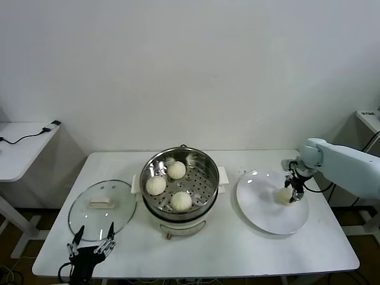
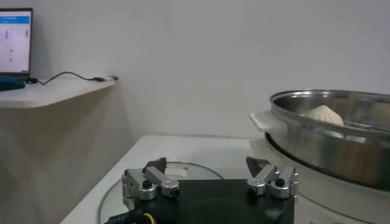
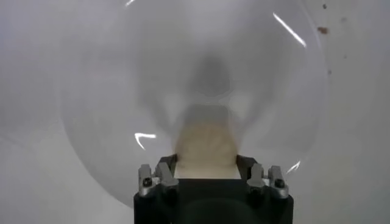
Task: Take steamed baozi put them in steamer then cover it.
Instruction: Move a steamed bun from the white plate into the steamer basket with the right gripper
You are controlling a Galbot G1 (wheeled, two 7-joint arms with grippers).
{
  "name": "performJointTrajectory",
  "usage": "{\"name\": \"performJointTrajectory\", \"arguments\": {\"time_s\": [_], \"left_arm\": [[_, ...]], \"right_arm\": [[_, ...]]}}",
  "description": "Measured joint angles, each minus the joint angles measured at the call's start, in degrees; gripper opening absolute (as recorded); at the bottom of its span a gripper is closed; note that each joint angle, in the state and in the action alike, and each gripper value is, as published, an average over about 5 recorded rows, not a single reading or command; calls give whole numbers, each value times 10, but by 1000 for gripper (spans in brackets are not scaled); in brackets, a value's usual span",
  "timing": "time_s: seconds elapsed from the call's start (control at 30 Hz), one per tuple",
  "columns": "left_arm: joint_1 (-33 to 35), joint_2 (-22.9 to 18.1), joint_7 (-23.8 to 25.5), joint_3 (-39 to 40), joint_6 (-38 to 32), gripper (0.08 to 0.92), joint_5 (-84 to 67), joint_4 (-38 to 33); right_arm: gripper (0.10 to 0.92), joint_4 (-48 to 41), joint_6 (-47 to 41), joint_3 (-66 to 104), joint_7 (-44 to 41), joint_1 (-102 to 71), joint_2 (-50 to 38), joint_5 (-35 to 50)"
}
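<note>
Left gripper [image 1: 90, 243] near cover [image 1: 102, 209]; right gripper [image 1: 289, 196] seemingly around baozi [image 1: 285, 194].

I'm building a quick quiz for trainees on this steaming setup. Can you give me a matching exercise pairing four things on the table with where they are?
Things:
1. glass lid
2. white plate
3. steamer
4. left gripper

Places:
A. under the last bun, on the right
B. mid-table, with three buns inside
C. flat on the table, left of the steamer
D. at the near table edge, by the lid

Pairs: 1-C, 2-A, 3-B, 4-D
</note>
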Motion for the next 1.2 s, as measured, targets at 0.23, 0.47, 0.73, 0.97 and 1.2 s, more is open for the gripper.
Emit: {"name": "performJointTrajectory", "arguments": {"time_s": [0.23,0.47,0.73,0.97,1.2], "left_arm": [[2,1,1,2,6,823,-3,-11],[1,4,2,5,11,823,-5,-20],[1,7,2,8,10,823,-6,-23],[3,8,3,4,11,823,-7,-24],[5,8,3,1,10,823,-10,-25]], "right_arm": [[662,60,-12,-68,-14,114,11,78],[662,162,-41,-137,-10,267,47,204],[662,250,-94,-144,31,346,123,331],[662,264,-127,-138,72,328,199,371],[662,242,-142,-141,98,281,243,364]]}}
